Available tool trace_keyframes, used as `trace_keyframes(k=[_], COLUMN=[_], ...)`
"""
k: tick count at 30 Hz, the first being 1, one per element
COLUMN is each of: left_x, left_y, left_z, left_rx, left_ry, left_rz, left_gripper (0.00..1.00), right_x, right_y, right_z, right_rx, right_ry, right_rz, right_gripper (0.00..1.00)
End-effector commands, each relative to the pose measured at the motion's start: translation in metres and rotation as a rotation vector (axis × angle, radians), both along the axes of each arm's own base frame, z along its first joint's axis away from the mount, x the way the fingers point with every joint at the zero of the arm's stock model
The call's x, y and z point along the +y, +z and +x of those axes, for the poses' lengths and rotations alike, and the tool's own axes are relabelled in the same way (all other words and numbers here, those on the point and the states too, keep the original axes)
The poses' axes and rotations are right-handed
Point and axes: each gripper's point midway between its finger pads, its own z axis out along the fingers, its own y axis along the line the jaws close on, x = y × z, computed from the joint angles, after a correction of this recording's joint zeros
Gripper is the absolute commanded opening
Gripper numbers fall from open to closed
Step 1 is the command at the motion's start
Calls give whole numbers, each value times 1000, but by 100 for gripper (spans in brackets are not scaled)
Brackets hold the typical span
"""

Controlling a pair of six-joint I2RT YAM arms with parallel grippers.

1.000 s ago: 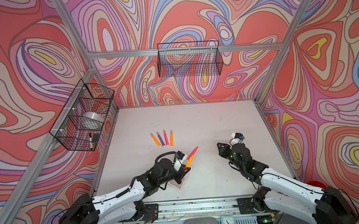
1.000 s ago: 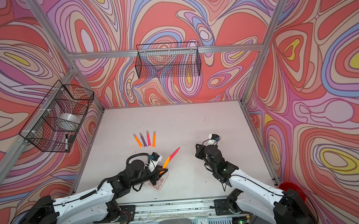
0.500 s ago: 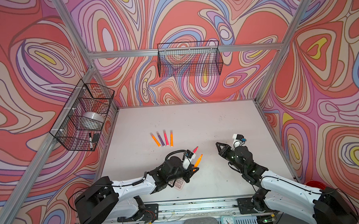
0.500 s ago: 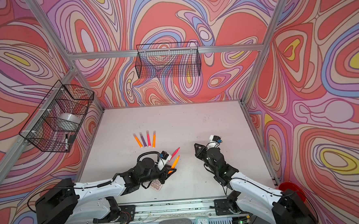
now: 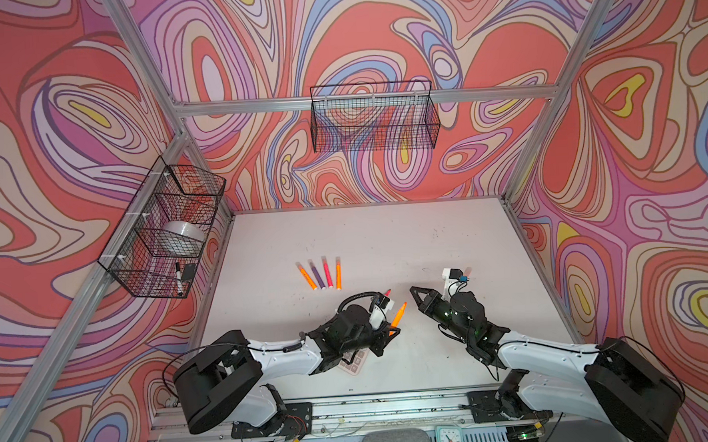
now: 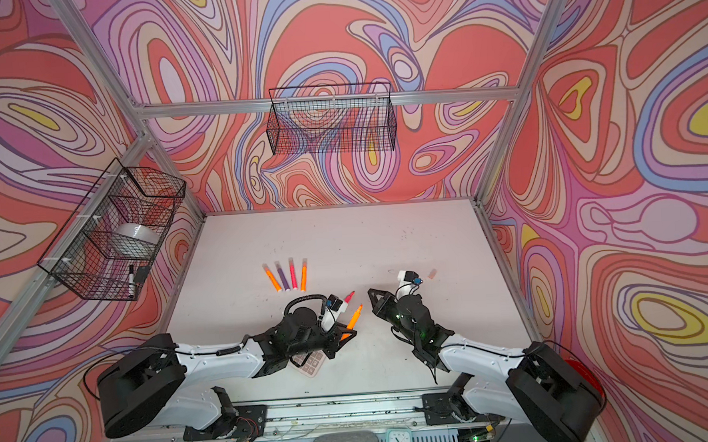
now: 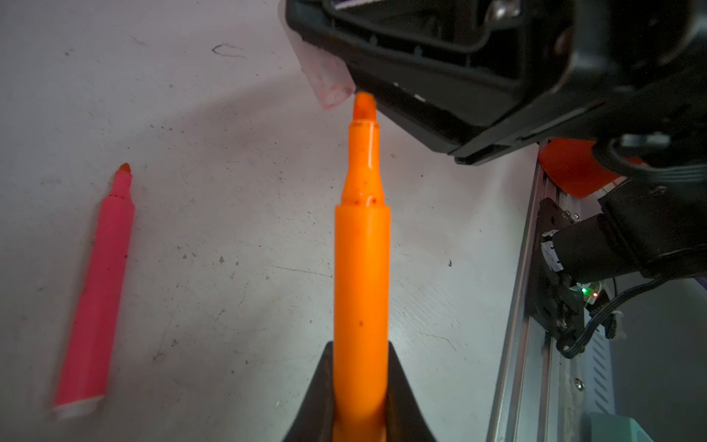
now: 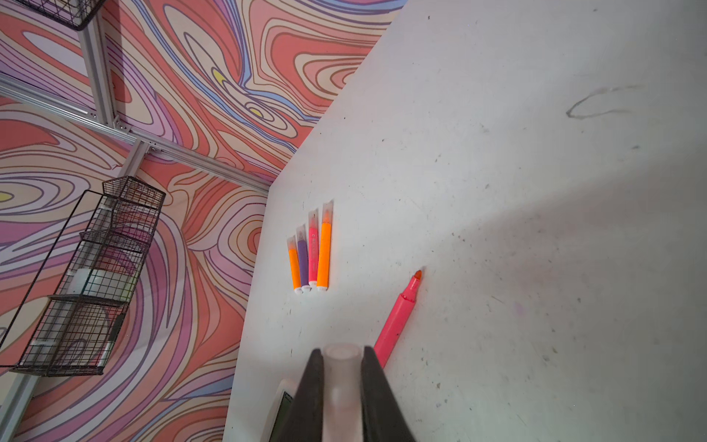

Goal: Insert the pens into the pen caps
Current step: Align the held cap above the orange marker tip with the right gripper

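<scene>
My left gripper (image 5: 391, 332) (image 6: 348, 334) (image 7: 359, 352) is shut on an orange pen (image 5: 399, 314) (image 7: 361, 268), its bare tip pointing at my right gripper (image 5: 414, 291) (image 6: 372, 292) (image 8: 341, 354). The right gripper is shut on a pale translucent pen cap (image 8: 341, 382) (image 7: 329, 80). In the left wrist view the pen's tip sits just beside the cap's open end, outside it. An uncapped pink pen (image 7: 95, 291) (image 8: 398, 317) (image 6: 349, 296) lies on the table. Several capped pens (image 5: 322, 273) (image 6: 288, 275) (image 8: 311, 252) lie in a row farther back.
A loose cap (image 6: 431, 273) lies behind the right gripper. A calculator (image 5: 353, 361) (image 6: 310, 363) is partly under the left arm. Wire baskets hang on the left wall (image 5: 165, 232) and the back wall (image 5: 374, 117); the left one holds a black-and-white marker (image 5: 178, 277).
The left arm has carried the orange pen to the right, and the right gripper has come left with the cap. Pen tip and cap now nearly meet.
</scene>
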Motion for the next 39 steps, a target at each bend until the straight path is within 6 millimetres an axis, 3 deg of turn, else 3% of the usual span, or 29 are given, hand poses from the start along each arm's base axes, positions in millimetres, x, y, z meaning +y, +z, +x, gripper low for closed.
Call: trace_keyframes(k=[1,12,15,26,39], left_x=[-14,-14,-22,-20,-15], left_y=[11,2,17,15,3], left_z=[3,7,13,17,13], left_rx=[-4,4,-16,-20,-6], left_ry=[-10,5,5,30,29], left_rz=[-57,-33,-63,-53,-25], left_gripper=[0,0,0,0,0], right_x=[8,16,20,27,3], right_y=[16,17,15,10,24], right_z=[4,0,-2,-8,-9], right_rx=[-42,-41,-34,-33,-56], right_ry=[13,39,47,63,-25], right_rz=[35,25,18,15,-44], right_gripper=[0,0,0,0,0])
